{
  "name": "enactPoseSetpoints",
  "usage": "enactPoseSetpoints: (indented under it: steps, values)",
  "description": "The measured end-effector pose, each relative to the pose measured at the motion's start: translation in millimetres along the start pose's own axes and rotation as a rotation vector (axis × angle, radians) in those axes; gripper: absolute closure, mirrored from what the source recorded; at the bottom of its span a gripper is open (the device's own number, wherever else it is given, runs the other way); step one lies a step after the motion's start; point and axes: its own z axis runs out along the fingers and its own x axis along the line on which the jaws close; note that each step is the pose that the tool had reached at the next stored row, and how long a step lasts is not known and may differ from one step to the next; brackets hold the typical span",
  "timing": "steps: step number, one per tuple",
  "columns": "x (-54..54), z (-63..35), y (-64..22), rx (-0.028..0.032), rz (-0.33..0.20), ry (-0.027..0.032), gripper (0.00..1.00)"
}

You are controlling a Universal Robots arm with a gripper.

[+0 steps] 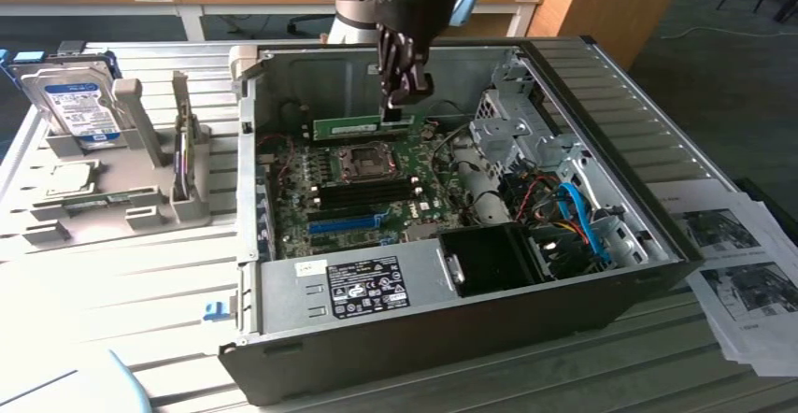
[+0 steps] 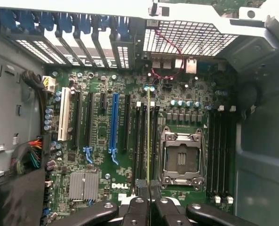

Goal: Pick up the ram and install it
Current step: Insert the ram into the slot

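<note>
My gripper (image 1: 396, 105) hangs inside the open computer case (image 1: 436, 329), shut on the ram (image 1: 362, 125), a thin green stick held level above the motherboard (image 1: 362, 198). The stick floats over the black memory slots (image 1: 362, 189) below. In the wrist view the ram (image 2: 148, 141) is edge-on, a thin yellow-green line running out from my gripper (image 2: 148, 200). It lies lengthwise over the bank of black memory slots (image 2: 146, 141) beside the CPU socket (image 2: 181, 160). A second bank of black slots (image 2: 220, 150) sits on the socket's other side.
A long blue slot (image 2: 113, 122) lies beside the black expansion slots. A silver drive cage (image 1: 511, 123) and blue and red cables (image 1: 574, 217) fill the case's right side in the exterior view. At that view's left, a grey fixture (image 1: 112, 207) holds a hard drive (image 1: 75, 105). Papers (image 1: 735, 263) lie at its right.
</note>
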Motion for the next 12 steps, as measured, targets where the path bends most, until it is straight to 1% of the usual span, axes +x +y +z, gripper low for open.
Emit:
enactPoseSetpoints:
  steps: [12]
  values:
    - [0.4, 15.7, -1.0, 0.0001, 0.000, 0.0000, 0.89]
